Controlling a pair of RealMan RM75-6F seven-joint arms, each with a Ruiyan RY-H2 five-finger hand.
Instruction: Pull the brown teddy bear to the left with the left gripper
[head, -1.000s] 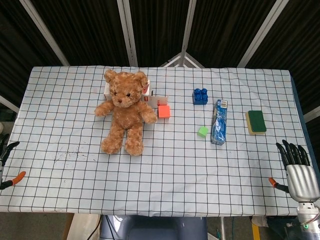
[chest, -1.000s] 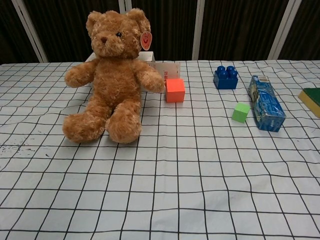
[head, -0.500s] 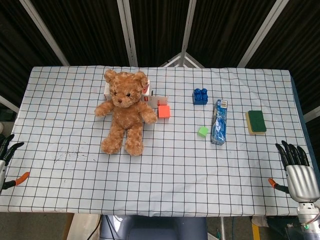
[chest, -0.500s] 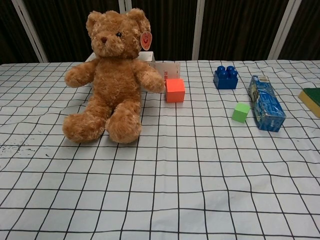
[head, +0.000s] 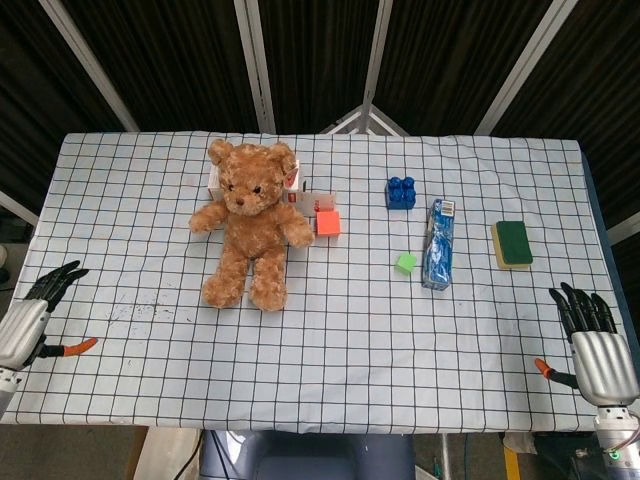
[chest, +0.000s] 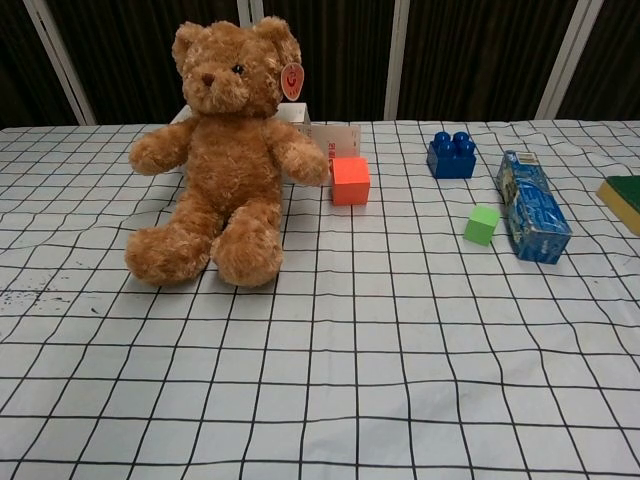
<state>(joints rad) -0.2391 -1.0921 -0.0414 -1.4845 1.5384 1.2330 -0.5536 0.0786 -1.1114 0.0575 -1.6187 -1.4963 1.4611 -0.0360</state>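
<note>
The brown teddy bear (head: 250, 222) sits upright on the checked tablecloth, left of centre; in the chest view the teddy bear (chest: 222, 160) faces me with an orange tag at its ear. My left hand (head: 30, 318) hovers at the table's left edge, well to the left of the bear, fingers spread and holding nothing. At the table's near right corner my right hand (head: 595, 345) is open too, fingers extended, far from the bear. Neither hand shows in the chest view.
A white box (head: 300, 190) stands behind the bear, an orange cube (head: 328, 222) beside its arm. Further right lie a blue brick (head: 401, 191), a small green cube (head: 405, 263), a blue packet (head: 438, 244) and a green sponge (head: 513, 243).
My left hand has come in from the left edge toward the table. The bear and the right hand have barely moved.
</note>
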